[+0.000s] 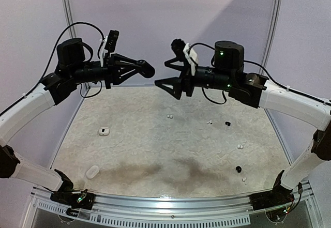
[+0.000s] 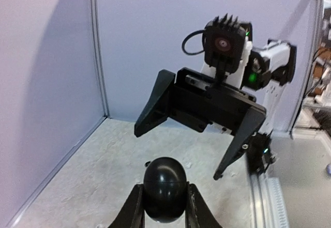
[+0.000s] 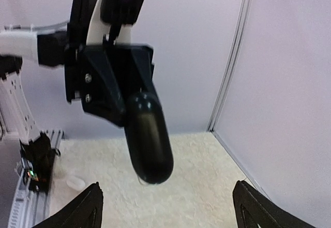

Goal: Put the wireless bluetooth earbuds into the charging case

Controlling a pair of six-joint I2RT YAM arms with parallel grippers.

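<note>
Pale lilac walls close in a speckled beige table [image 1: 155, 135] with dark shadows [image 1: 170, 168] across its near middle. High above that surface the left gripper [image 1: 140, 65] is clamped on a black charging case [image 2: 164, 186], a smooth, rounded pebble. Its two fingers press the case's sides, and the closed, domed end sticks out past the fingertips. Facing it, just across a small gap, hangs the right gripper [image 1: 163, 73]. Its jaws are spread wide and have nothing between them. In the right wrist view the case hangs in front of those spread fingers without touching either one. Both arms are raised and bent inward, so the two grippers meet nose to nose near the back wall, well clear of the table. Down on the surface the wireless bluetooth earbuds [image 1: 227, 123] lie loose and scattered, mostly over the right half. Some are black and some white, several close together in pairs. On the left side lie two white cases, one [image 1: 104, 131] farther back and one [image 1: 92, 171] near the front edge. Whether the farther one is open cannot be told.
</note>
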